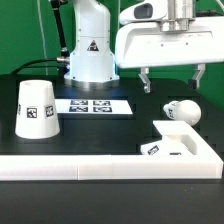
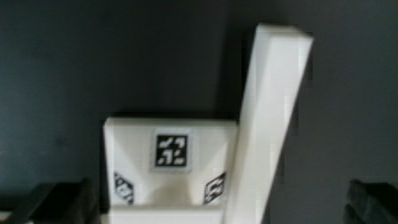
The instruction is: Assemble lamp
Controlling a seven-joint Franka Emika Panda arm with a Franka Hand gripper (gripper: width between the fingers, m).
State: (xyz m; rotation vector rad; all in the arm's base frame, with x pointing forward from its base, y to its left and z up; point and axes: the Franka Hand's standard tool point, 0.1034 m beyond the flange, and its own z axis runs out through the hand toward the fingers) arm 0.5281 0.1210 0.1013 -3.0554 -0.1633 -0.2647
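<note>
Nearest the exterior camera, a white L-shaped plastic rail runs along the front of the black table. The flat square white lamp base, tagged on its sides, sits tucked against the rail's corner. Nothing is joined yet. The round-headed white bulb lies loose at twelve o'clock from the base, and the cup-like tapered white shade stands mouth-down, well apart at nine o'clock. The two-finger gripper hangs over the base, jaws spread wide, holding nothing. Fitting the bulb and shade is, I judge, all to come.
</note>
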